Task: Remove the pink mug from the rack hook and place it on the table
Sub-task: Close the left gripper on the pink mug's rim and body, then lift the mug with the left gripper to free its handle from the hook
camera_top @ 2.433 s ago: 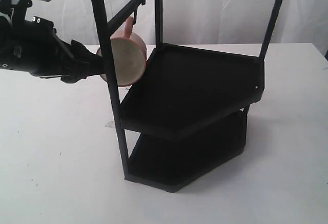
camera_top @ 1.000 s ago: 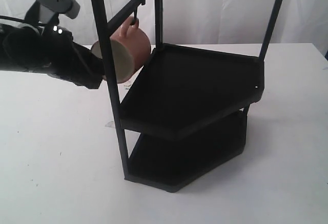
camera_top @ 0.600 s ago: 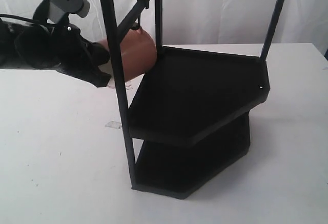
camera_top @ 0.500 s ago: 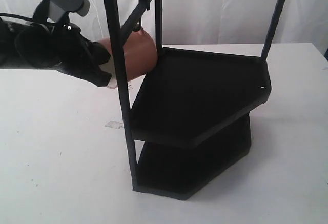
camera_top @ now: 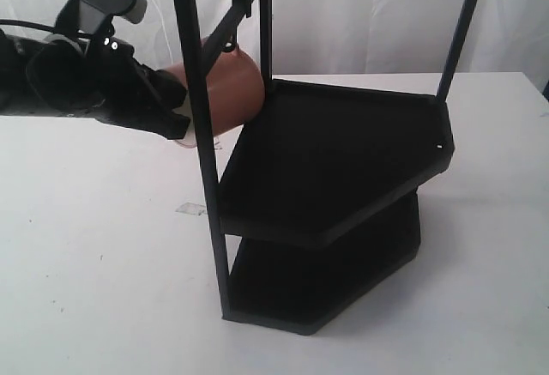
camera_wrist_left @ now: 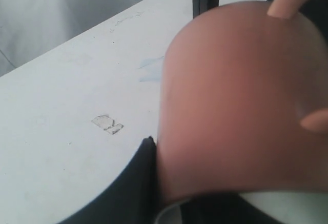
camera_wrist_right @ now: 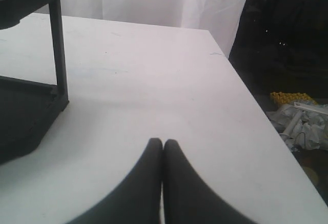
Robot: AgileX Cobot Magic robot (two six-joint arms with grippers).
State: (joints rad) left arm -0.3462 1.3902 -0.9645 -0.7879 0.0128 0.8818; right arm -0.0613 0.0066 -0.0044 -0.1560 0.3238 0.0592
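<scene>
The pink mug [camera_top: 230, 92] lies on its side in the air behind the rack's [camera_top: 343, 152] front post, its mouth toward my left gripper [camera_top: 184, 123]. That gripper is shut on the mug's rim wall. The loop handle sits just under the slanted crossbar, a little below the rack hook [camera_top: 243, 1]; whether it still touches the hook I cannot tell. In the left wrist view the pink mug [camera_wrist_left: 236, 85] fills the picture, with the left gripper [camera_wrist_left: 171, 203] clamping its rim, one finger [camera_wrist_left: 138, 183] outside. My right gripper [camera_wrist_right: 163, 143] is shut and empty above the table [camera_wrist_right: 154, 80].
A scrap of clear tape [camera_top: 190, 209] lies on the white table [camera_top: 86, 263] left of the rack's base. A white curtain hangs behind. In the right wrist view the table's edge [camera_wrist_right: 256, 111] runs close by, with clutter [camera_wrist_right: 302, 111] on the floor beyond.
Over the last second the mug has turned with its mouth toward the left gripper. The whole rack has shifted to the right. In the last half second almost nothing moved.
</scene>
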